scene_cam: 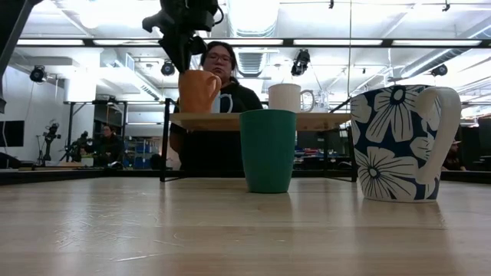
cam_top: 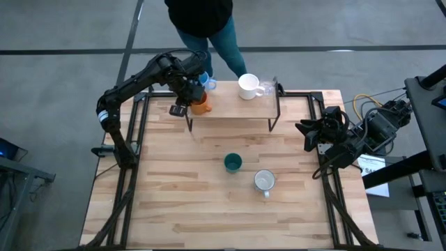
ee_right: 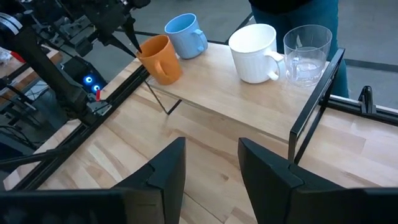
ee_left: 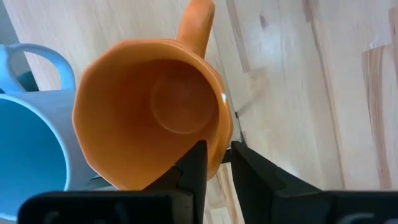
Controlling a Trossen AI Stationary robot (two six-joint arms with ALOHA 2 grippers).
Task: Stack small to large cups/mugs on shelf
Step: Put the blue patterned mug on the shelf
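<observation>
Nearest us in the low view stands the dark green cup (scene_cam: 268, 150), with the flowered dark blue mug (scene_cam: 402, 142) beside it, both on the table (scene_cam: 230, 230). Behind them the shelf (scene_cam: 261, 120) is partly hidden by the green cup. On it we see the orange mug (scene_cam: 199, 91) and the white mug (scene_cam: 287, 97); a standing person (scene_cam: 217, 100) shows behind.

From above, our left hand (cam_top: 189, 96) reaches over the shelf's left end, covering part of the orange mug. The right hand (cam_top: 308, 130) waits at the table's right edge.

In the left wrist view our fingers (ee_left: 194, 169) straddle the orange mug's rim, loosened, not pinching. The light blue mug (ee_left: 31, 124) is cut off.

In the right wrist view the right hand stands partly apart, empty. The clear glass (ee_right: 306, 53) stands just beside the white mug.
</observation>
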